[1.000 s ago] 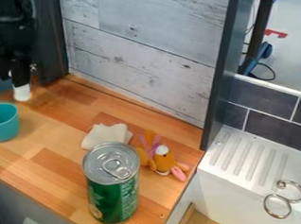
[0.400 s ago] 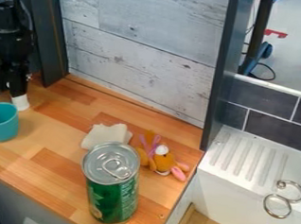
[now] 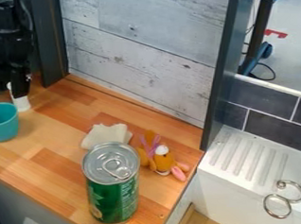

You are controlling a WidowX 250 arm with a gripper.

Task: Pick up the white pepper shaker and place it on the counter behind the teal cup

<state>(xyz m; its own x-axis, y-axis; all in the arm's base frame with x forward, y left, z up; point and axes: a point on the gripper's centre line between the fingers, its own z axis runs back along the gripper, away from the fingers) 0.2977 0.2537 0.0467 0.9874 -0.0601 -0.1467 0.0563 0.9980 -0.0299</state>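
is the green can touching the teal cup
Apart. The camera view shows a wide stretch of wooden counter between the green can and the teal cup, which stands well off to the left.

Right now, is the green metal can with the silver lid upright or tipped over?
Upright: the green metal can stands on the wooden counter, its silver lid facing up.

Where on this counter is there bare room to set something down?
The widest bare patch of counter lies between the teal cup, white cloth and green can. A strip along the plank wall, behind the cloth and stuffed toy, is also free. It's crowded around the can, cloth and toy, and where the gripper and white object sit by the cup.
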